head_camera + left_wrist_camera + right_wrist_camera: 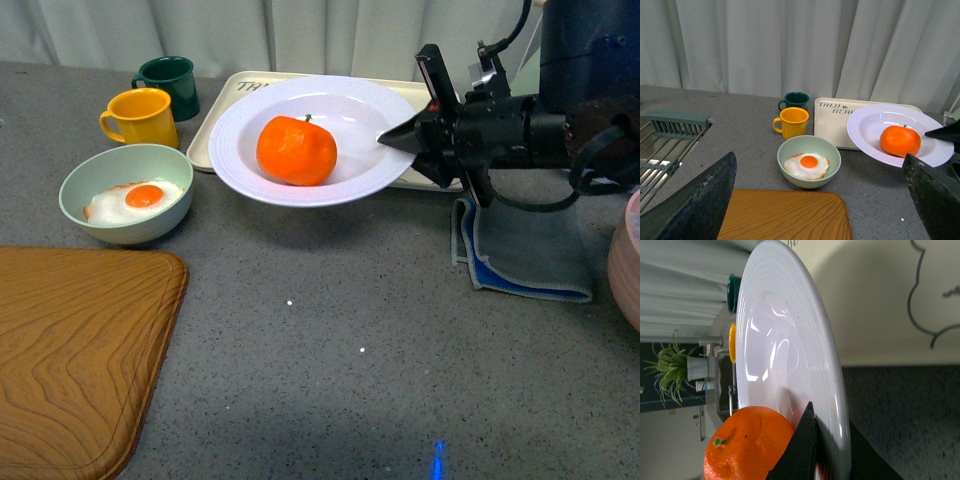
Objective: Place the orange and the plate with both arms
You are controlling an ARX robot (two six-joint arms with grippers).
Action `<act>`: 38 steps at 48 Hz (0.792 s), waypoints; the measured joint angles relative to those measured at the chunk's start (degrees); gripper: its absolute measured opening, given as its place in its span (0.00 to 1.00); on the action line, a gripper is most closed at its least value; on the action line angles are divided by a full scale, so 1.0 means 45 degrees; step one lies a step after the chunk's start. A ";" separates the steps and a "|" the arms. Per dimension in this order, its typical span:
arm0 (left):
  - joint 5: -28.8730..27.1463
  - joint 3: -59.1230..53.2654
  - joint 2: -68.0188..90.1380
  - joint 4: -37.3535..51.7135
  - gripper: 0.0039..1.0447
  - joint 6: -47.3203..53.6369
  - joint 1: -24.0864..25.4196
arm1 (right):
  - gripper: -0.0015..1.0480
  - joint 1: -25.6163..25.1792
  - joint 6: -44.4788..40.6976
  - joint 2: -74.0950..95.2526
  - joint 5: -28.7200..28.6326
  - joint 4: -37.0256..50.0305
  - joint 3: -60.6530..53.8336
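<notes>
Orange: rests inside the plate.
Plate: my right pincer clamps its rim.
Left pincer: my jaws stand wide apart.

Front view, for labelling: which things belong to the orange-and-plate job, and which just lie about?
Job: orange, plate.
Lying about: egg bowl, yellow mug, green mug, tray, cloth, board.
</notes>
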 joint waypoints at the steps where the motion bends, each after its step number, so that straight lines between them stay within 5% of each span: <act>1: 0.0000 0.0000 0.0000 0.0000 0.94 0.0000 0.0000 | 0.03 -0.0029 0.0034 0.0165 0.0039 -0.0180 0.0340; 24: 0.0000 0.0000 0.0000 0.0000 0.94 0.0000 0.0000 | 0.03 -0.0253 -0.0578 0.3677 0.1904 -0.5124 0.7562; 32: 0.0000 0.0000 0.0000 0.0000 0.94 0.0000 0.0000 | 0.29 -0.0209 -0.1909 0.3672 0.3521 -0.5935 0.7941; 38: 0.0000 0.0000 0.0000 0.0000 0.94 0.0000 0.0000 | 0.51 -0.0165 -0.3594 0.2497 0.4838 -0.4750 0.6052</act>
